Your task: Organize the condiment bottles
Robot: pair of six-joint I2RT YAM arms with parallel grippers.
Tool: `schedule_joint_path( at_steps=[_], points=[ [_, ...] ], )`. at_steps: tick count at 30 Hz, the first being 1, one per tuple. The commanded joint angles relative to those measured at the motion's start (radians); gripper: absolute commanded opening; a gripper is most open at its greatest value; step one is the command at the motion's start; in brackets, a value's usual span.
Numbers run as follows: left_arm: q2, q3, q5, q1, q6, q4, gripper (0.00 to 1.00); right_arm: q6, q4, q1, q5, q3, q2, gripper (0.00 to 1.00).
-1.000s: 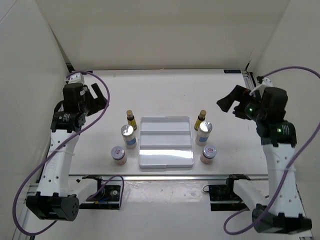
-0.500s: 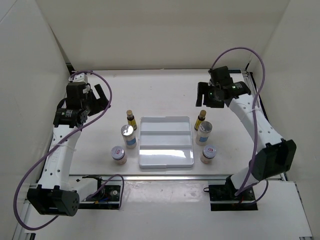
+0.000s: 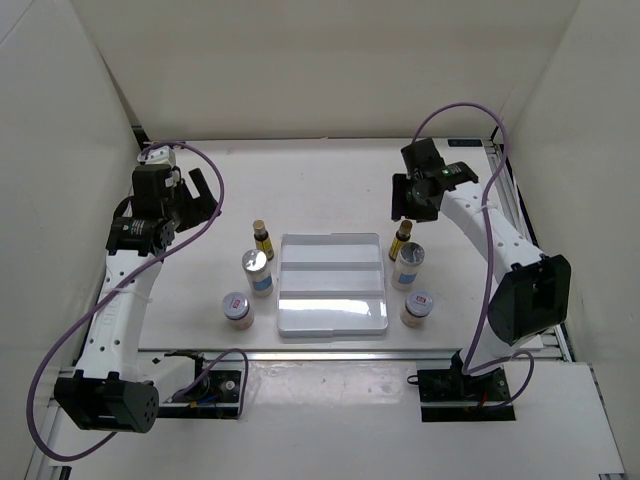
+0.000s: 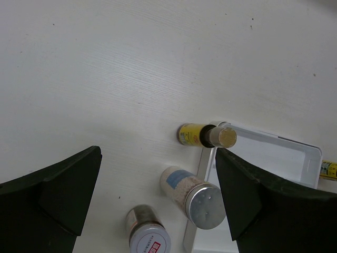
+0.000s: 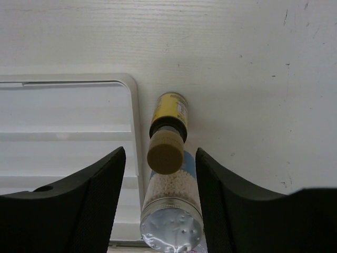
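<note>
Off the back right corner of the white stepped tray (image 3: 332,300), the right gripper (image 5: 159,154) hangs over the right-hand amber bottle (image 5: 168,112). Its jaws are apart with the round tan cap (image 5: 164,158) between them and a gap on each side, so nothing is clamped yet. To my eye this is the pick of that bottle, and centring is what matters: the cap sits not quite midway between the fingers, so I'd square that up, then come low enough to pinch the neck rather than the smooth cap alone, since a slim bottle tips easily. The taller white bottle (image 5: 171,211) stands just beside it toward the table's near edge, close enough that a finger could clip its lid; a straight lift looks safest. The left gripper (image 4: 158,154) hovers spread wide over the back left of the table (image 3: 330,170), holding nothing, with the left-hand amber bottle (image 4: 190,134), its white neighbour (image 4: 190,194) and a short pinkish jar (image 4: 148,234) ranged along the tray's left edge, all outside it. The amber bottles are narrow cylinders with yellow labels; the white ones are clear-walled, packed with pale granules, topped by perforated silver shaker lids — slick metal. The tray is glossy and ridged, and the table is matt white with a faint grain.
</note>
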Motion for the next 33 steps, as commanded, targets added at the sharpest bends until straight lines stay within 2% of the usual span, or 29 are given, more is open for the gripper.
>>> schedule_joint_path(
  at_steps=[1, 11, 18, 20, 21, 25, 33],
  points=[
    [-0.018, 0.0, -0.003, -0.002, 0.009, -0.001, 1.0, 0.01, 0.007, 0.0, 0.028, -0.021, 0.006, 0.57],
    [-0.018, 0.0, -0.003, -0.002, 0.009, -0.001, 1.0, 0.03, -0.002, 0.0, 0.028, -0.041, 0.034, 0.51],
    [-0.018, 0.0, -0.003, -0.002, 0.009, -0.001, 1.0, 0.04, -0.022, 0.0, 0.074, -0.015, 0.031, 0.21],
    [-0.018, 0.0, -0.003, -0.002, 0.009, -0.001, 1.0, 0.04, -0.022, 0.034, 0.114, -0.004, -0.007, 0.19],
    [-0.018, 0.0, -0.003, -0.002, 0.009, -0.001, 1.0, 0.027, -0.022, 0.051, 0.166, 0.013, -0.021, 0.15],
    [-0.018, 0.0, -0.003, -0.002, 0.009, -0.001, 1.0, -0.009, -0.022, 0.169, 0.27, 0.071, -0.065, 0.14],
    [-0.027, -0.009, -0.012, -0.002, 0.009, -0.001, 1.0, -0.051, -0.013, 0.344, 0.301, 0.153, -0.019, 0.14]
  ],
)
